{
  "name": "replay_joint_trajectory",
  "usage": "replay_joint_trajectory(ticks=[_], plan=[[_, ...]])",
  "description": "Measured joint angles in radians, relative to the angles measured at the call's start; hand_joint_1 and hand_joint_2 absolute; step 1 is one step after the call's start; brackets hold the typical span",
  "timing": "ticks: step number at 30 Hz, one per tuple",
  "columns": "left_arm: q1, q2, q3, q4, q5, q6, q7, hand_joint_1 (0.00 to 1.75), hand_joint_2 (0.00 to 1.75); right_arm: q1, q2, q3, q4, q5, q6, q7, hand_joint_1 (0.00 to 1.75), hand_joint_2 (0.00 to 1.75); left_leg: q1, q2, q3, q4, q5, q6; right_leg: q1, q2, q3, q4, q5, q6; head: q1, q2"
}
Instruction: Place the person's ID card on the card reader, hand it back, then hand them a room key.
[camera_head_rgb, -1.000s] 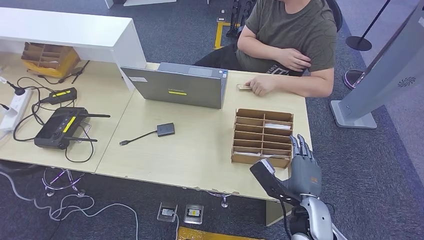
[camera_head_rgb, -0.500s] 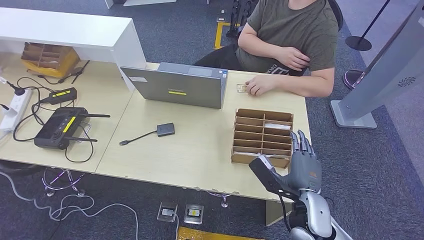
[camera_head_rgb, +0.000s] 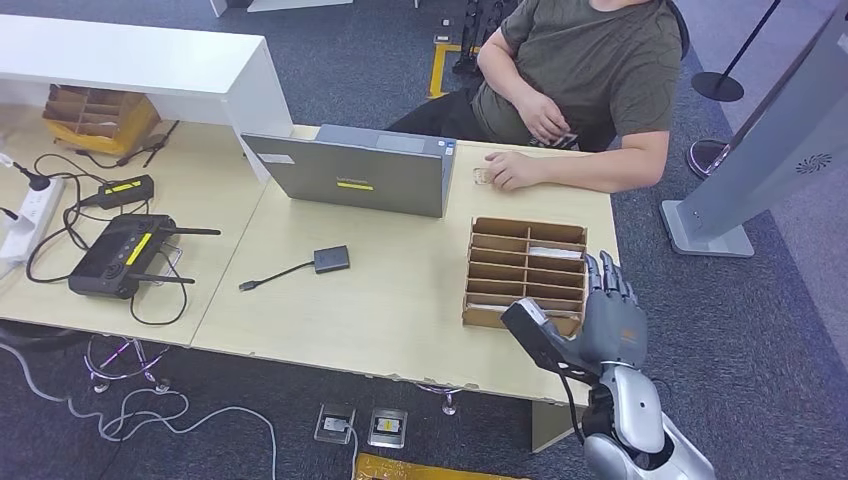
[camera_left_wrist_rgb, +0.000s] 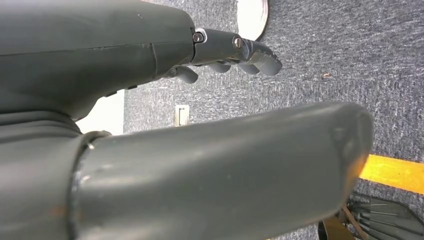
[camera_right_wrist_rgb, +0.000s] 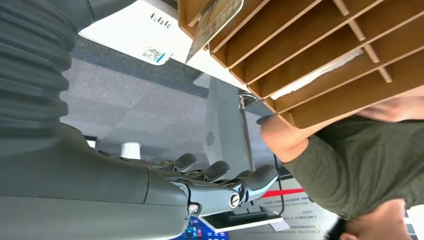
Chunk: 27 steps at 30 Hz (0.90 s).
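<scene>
The person's hand (camera_head_rgb: 515, 170) rests on the desk's far edge, fingertips on a small ID card (camera_head_rgb: 486, 176). The card reader (camera_head_rgb: 331, 259), a small dark box with a cable, lies mid-desk. A wooden slotted organizer (camera_head_rgb: 525, 275) holds room key cards, one white card (camera_head_rgb: 555, 252) lying in a far slot. My right hand (camera_head_rgb: 600, 322) hovers open at the organizer's near right corner, fingers straight, holding nothing. From the right wrist, the fingers (camera_right_wrist_rgb: 225, 186) spread beside the organizer (camera_right_wrist_rgb: 310, 45), with a card (camera_right_wrist_rgb: 214, 20) sticking out of a slot. My left hand (camera_left_wrist_rgb: 150, 100) hangs over the carpet, holding nothing.
An open grey laptop (camera_head_rgb: 360, 172) stands between the reader and the person. A black remote controller, a power strip and cables cover the desk's left part. A white shelf (camera_head_rgb: 130, 60) sits at the back left. A grey kiosk base (camera_head_rgb: 705, 225) stands right of the desk.
My right hand has shifted slightly beside the organizer's near corner. The person has leaned back and lowered their other hand; the hand on the card has stayed.
</scene>
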Motion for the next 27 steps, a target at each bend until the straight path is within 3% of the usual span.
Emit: replay_joint_trajectory(ticks=[27], plan=[[-0.001,0.000,0.000,0.000,0.001,0.001,0.007,0.00,0.00,-0.025,0.005,0.002,0.161,-0.058,-0.005,-0.002,0.00,1.75,0.000,0.000,0.000,0.000,0.000,0.000,0.000,0.000,0.000,0.000,0.000,0.000,0.000,0.000]])
